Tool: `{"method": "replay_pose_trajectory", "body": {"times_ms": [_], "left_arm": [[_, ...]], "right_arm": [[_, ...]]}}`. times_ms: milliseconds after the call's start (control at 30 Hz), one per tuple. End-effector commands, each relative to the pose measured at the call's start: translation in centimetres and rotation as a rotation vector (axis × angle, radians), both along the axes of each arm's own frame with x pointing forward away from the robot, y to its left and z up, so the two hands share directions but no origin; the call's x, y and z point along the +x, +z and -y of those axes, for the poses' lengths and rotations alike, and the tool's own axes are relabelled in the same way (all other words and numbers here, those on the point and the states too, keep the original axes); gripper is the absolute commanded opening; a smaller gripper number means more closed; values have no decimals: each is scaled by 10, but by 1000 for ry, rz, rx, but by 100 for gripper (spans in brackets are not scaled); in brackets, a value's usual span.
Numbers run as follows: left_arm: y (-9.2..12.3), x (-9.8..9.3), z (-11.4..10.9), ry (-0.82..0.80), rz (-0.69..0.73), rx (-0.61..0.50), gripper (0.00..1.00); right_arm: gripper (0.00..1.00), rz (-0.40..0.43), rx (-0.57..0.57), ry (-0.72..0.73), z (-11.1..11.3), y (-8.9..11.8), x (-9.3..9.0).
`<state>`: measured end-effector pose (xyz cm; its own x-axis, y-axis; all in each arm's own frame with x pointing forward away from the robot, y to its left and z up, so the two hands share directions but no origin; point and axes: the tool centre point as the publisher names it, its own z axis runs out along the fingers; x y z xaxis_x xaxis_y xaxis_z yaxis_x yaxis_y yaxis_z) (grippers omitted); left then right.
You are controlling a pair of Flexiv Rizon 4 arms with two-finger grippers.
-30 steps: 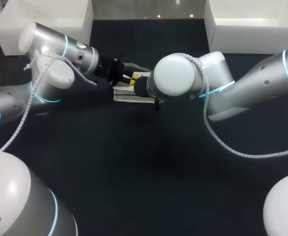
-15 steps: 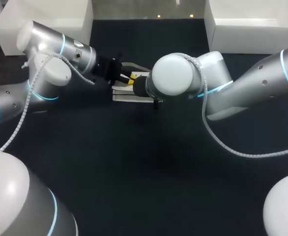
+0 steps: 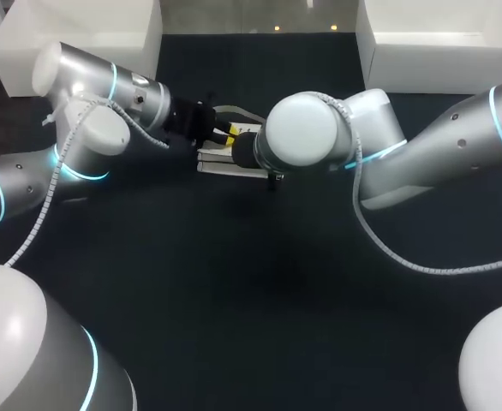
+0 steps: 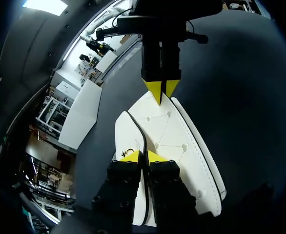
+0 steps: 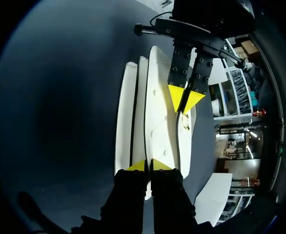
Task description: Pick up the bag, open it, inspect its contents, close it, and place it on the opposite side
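A flat white bag (image 3: 221,164) with dark-trimmed edges lies at the back middle of the dark table, stretched between my two grippers. My left gripper (image 4: 143,156) is shut on the thin edge of its top flap (image 4: 182,146). At the opposite end, my right gripper (image 5: 149,165) is shut on the bag's edge (image 5: 157,112). Each wrist view shows the other gripper pinching the far end: the right gripper (image 4: 160,90) and the left gripper (image 5: 184,100). In the head view my right arm's wrist (image 3: 302,133) hides its own fingers; the left gripper (image 3: 230,135) shows a yellow tip.
A white bin (image 3: 80,34) stands at the back left and another white bin (image 3: 439,34) at the back right. The dark table (image 3: 251,282) stretches out in front of the bag.
My left arm has shifted slightly, and the bag's left end has moved a little toward the back with it. The right arm has kept still.
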<state>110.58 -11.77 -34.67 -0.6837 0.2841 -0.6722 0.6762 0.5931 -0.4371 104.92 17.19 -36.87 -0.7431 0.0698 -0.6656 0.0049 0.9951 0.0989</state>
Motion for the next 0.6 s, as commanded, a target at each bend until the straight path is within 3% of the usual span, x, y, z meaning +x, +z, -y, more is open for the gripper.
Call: {"method": "replay_pose_trajectory", "body": {"times_ms": [33, 67, 100, 233, 267, 333, 367, 600], "left_arm": [[5, -8, -12, -2, 8, -23, 60], [7, -10, -13, -2, 8, -27, 80], [9, -12, -14, 0, 12, -28, 89], [17, -19, -17, 5, 19, -47, 100], [19, -20, -18, 9, 20, -53, 100], [24, -23, -20, 12, 19, -63, 100], [26, -24, -21, 18, 17, -70, 100], [49, -29, -31, 54, -12, -119, 100]], "right_arm": [[0, 5, 1, 1, 3, -2, -4], [0, 7, 3, 2, 3, -1, -4], [0, 8, 3, 3, 3, 0, -4], [1, 8, 21, 8, 4, 3, -6], [16, 6, 22, 8, 5, 4, -6], [67, 2, 51, 18, 6, 7, -7], [100, 1, 48, 17, 7, 9, -8], [100, -34, 73, 47, 11, 34, -9]]}}
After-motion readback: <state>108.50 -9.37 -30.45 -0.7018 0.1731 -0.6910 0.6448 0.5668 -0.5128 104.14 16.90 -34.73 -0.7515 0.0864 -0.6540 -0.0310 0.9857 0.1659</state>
